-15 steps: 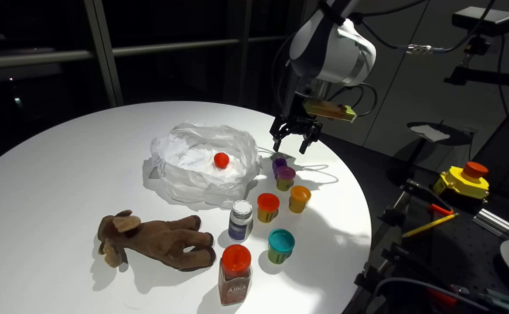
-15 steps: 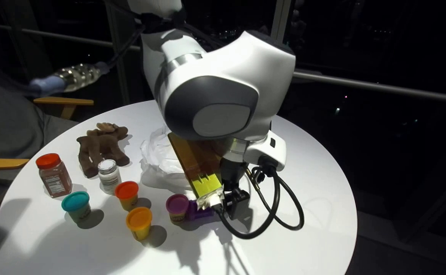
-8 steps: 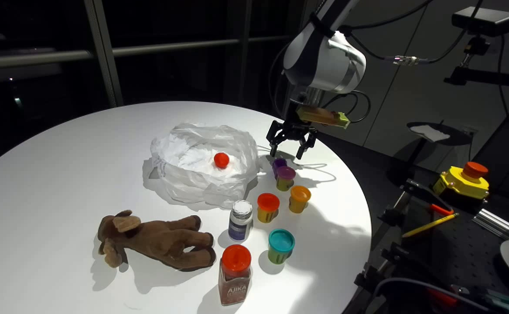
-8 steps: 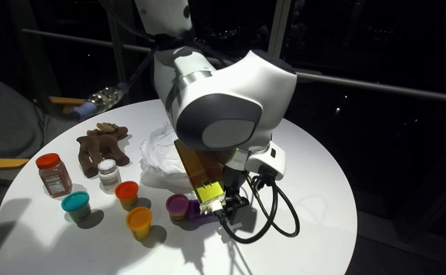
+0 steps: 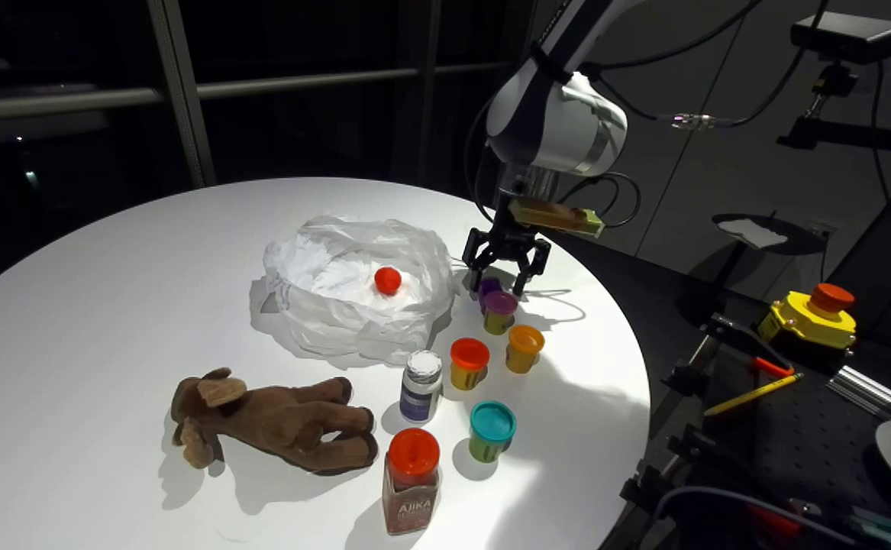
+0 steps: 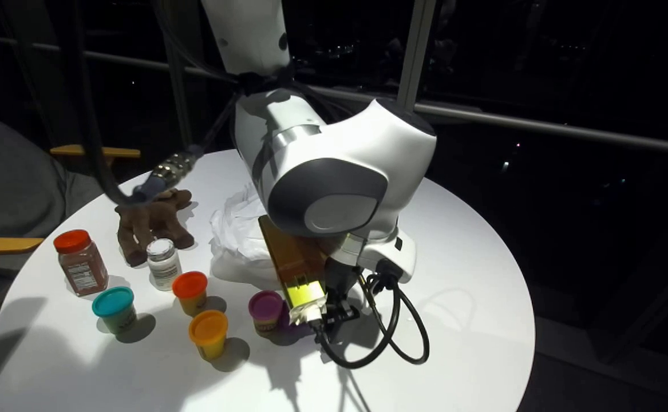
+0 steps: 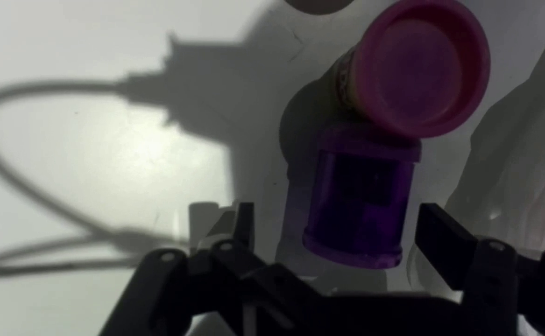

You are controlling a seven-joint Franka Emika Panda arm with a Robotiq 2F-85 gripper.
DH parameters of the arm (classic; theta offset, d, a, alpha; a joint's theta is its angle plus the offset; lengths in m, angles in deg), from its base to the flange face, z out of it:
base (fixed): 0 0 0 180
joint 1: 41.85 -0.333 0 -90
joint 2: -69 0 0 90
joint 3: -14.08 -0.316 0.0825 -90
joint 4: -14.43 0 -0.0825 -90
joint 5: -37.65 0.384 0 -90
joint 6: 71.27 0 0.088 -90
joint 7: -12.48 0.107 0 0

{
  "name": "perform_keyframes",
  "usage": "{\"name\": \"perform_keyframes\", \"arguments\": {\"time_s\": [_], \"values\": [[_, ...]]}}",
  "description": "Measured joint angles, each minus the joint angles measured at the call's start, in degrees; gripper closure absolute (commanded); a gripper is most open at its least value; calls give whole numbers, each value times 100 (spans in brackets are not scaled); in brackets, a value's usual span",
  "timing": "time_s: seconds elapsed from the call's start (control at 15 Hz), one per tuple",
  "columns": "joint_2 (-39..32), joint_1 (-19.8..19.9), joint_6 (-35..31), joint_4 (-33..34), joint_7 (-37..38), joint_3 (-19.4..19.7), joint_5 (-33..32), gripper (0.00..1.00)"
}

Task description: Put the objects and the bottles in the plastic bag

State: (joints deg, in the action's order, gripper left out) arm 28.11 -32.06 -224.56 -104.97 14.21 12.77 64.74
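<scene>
My gripper (image 7: 340,228) stands open low over the table, its fingers on either side of a dark purple container (image 7: 361,200), with a gap showing on both sides in the wrist view. That container appears to lie on its side against the purple-lidded cup (image 5: 500,305). Orange (image 5: 524,345), red-lidded (image 5: 469,359) and teal (image 5: 491,429) cups stand nearby. The brown plush toy (image 5: 285,424) lies flat. Two bottles are upright: a white one (image 5: 421,389) and a brown one with a red cap (image 5: 411,489). The crumpled plastic bag (image 5: 353,328) gapes upward with a red round piece (image 5: 388,280) inside.
The bag sits close beside the gripper, and the purple-lidded cup is tight against the dark purple container. A cable (image 6: 394,343) loops from the wrist near the tabletop. The round table's edge (image 5: 647,397) curves behind the cups.
My gripper has come down and slightly left in an exterior view, so the fingers now flank the dark purple container. Their gap looks a little narrower. The other things have stayed put.
</scene>
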Motion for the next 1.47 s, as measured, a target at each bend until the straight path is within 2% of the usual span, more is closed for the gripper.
{"name": "perform_keyframes", "arguments": {"time_s": [0.27, 0.73, 0.93, 1.27, 1.47], "values": [[-5, 0, 75, 90, 103, -10, 0, 73], [40, 16, 77, 218, 271, 13, 0, 74], [354, -31, -68, 223, 313, 56, -121, 74], [1297, -425, -74, 70, 539, 90, -539, 74], [1497, -630, 17, 33, 558, -62, -580, 74]]}}
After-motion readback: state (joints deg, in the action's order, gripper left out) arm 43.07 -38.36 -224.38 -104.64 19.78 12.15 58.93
